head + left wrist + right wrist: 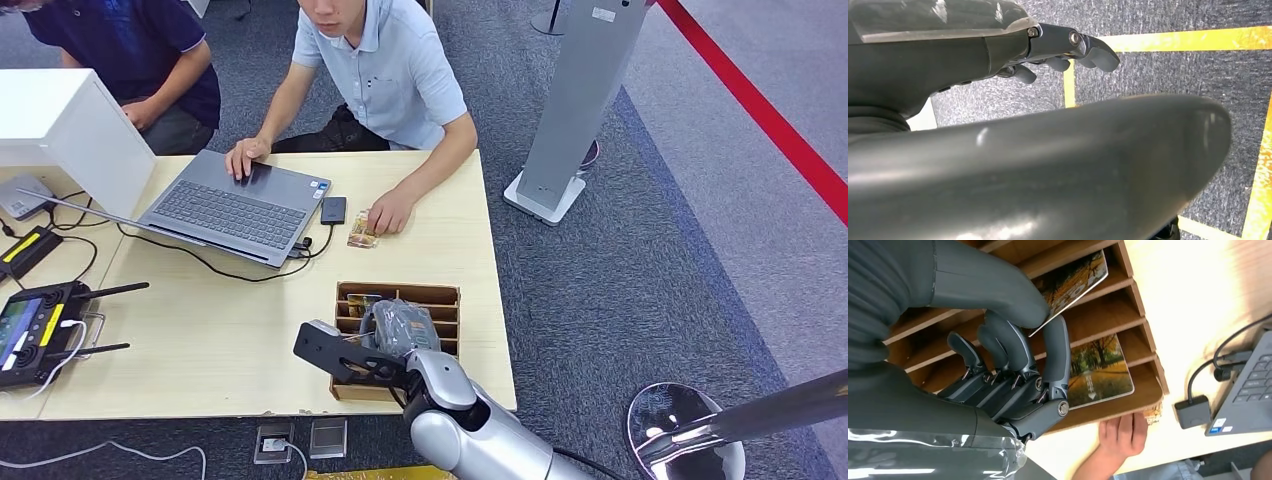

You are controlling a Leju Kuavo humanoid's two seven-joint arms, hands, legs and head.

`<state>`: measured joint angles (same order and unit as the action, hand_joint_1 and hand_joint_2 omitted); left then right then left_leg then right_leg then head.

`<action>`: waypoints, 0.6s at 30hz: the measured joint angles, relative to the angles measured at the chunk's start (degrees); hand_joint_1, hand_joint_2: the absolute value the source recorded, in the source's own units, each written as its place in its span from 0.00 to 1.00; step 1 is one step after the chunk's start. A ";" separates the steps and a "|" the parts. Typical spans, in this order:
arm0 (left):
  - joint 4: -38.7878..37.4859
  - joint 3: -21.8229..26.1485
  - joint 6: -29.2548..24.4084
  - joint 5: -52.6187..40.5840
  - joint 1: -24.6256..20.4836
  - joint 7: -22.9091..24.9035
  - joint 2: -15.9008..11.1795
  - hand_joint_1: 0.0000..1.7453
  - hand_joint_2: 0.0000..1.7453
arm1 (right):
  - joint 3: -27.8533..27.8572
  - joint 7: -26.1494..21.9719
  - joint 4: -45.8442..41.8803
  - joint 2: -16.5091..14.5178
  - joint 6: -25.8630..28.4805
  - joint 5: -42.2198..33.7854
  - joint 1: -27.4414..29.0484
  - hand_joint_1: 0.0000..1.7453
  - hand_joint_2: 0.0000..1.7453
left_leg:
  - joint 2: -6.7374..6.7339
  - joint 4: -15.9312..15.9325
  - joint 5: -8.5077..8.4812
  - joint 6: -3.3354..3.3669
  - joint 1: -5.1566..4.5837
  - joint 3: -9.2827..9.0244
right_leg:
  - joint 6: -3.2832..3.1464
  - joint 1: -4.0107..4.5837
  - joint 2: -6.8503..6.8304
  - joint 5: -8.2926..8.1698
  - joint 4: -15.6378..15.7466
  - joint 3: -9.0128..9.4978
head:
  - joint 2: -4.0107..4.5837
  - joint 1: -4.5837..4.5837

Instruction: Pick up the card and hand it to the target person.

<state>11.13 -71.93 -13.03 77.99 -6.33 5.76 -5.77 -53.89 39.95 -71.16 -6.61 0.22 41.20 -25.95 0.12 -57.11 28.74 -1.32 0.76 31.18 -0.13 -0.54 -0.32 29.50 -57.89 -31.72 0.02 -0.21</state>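
Right hand (1013, 365) pinches a card (1075, 282) between thumb and fingers, inside the wooden slotted organizer (440, 296) on the bench (220, 340). You should draw it straight out along its slot, clear of the dividers. Left hand (1068, 50) hangs curled, holding nothing.
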 joint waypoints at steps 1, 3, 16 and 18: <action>0.00 0.00 0.00 0.01 0.00 -0.04 0.00 0.00 0.00 | -0.06 0.00 -0.13 0.11 0.58 -0.15 -0.11 0.88 1.00 | 0.00 0.00 0.00 0.00 0.00 0.00 | 0.00 0.00 0.00 0.00 0.00 0.00 | 0.00 0.00; 0.00 0.01 0.01 0.02 0.01 -0.16 0.00 0.00 0.00 | -0.19 0.00 -0.80 0.45 2.09 -0.20 -0.27 0.88 1.00 | 0.00 0.00 0.00 0.00 0.00 0.00 | 0.00 0.00 0.00 0.00 0.00 0.00 | 0.00 -0.02; 0.00 0.26 0.45 0.02 0.13 -1.00 0.00 0.00 0.00 | 1.25 -0.82 -13.79 5.94 11.43 2.26 -1.81 0.88 1.00 | 0.00 -0.01 0.00 0.00 0.00 0.00 | 0.00 0.00 0.00 0.00 0.00 -0.02 | 0.00 0.01; 0.00 0.31 0.51 0.01 0.13 -1.02 0.00 0.00 0.00 | 1.68 -1.19 -15.66 6.77 12.35 2.55 -2.06 0.88 1.00 | 0.00 -0.01 0.00 0.00 0.00 0.00 | 0.00 0.00 0.00 0.00 0.00 -0.02 | 0.00 -0.01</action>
<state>11.13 -71.63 -12.51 78.00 -6.19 4.74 -5.77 -52.21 38.76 -86.82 0.16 12.57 43.75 -28.01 0.12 -57.12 28.74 -1.32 0.76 31.18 -0.13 -0.54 -0.32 29.50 -57.88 -31.74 0.02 -0.21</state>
